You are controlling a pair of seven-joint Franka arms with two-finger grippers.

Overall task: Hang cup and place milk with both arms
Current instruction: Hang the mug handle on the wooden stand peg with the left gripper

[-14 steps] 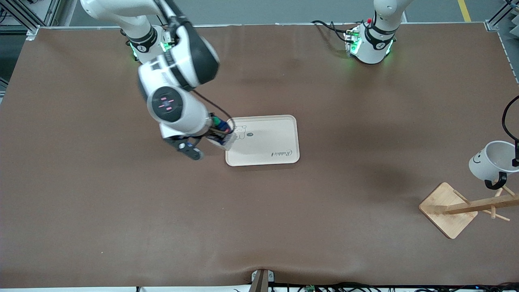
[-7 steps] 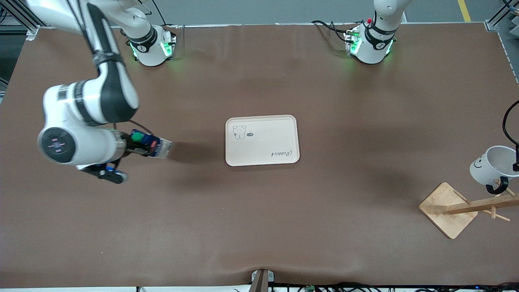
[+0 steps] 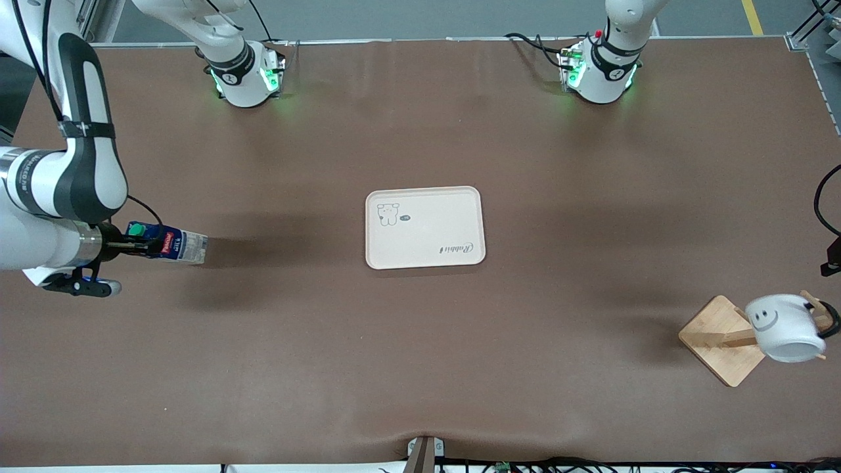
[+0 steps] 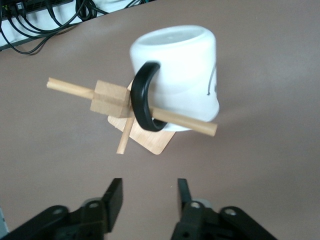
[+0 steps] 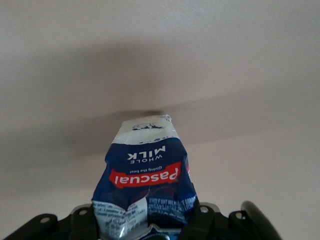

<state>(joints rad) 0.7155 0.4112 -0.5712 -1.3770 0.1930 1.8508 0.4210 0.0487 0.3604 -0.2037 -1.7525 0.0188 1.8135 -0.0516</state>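
Observation:
The white cup (image 3: pixel 785 326) with the smiley face hangs by its black handle (image 4: pixel 142 100) on a peg of the wooden rack (image 3: pixel 715 338), at the left arm's end of the table. In the left wrist view the cup (image 4: pixel 175 70) is on the peg and my left gripper (image 4: pixel 148 192) is open and empty, a short way back from it. My right gripper (image 3: pixel 125 246) is shut on the dark-blue milk carton (image 3: pixel 171 244). It holds the carton nearly upright over bare table at the right arm's end. The carton fills the lower middle of the right wrist view (image 5: pixel 147 180).
A cream tray (image 3: pixel 453 217) with a small bear drawing lies in the middle of the table. The rack's crossed pegs (image 4: pixel 70 89) stick out beside the cup. Cables lie along the table's near edge (image 4: pixel 45 20).
My right arm swung the milk from the tray's edge out to the right arm's end of the table. The cup dropped onto the rack peg, and my left gripper let go and drew back.

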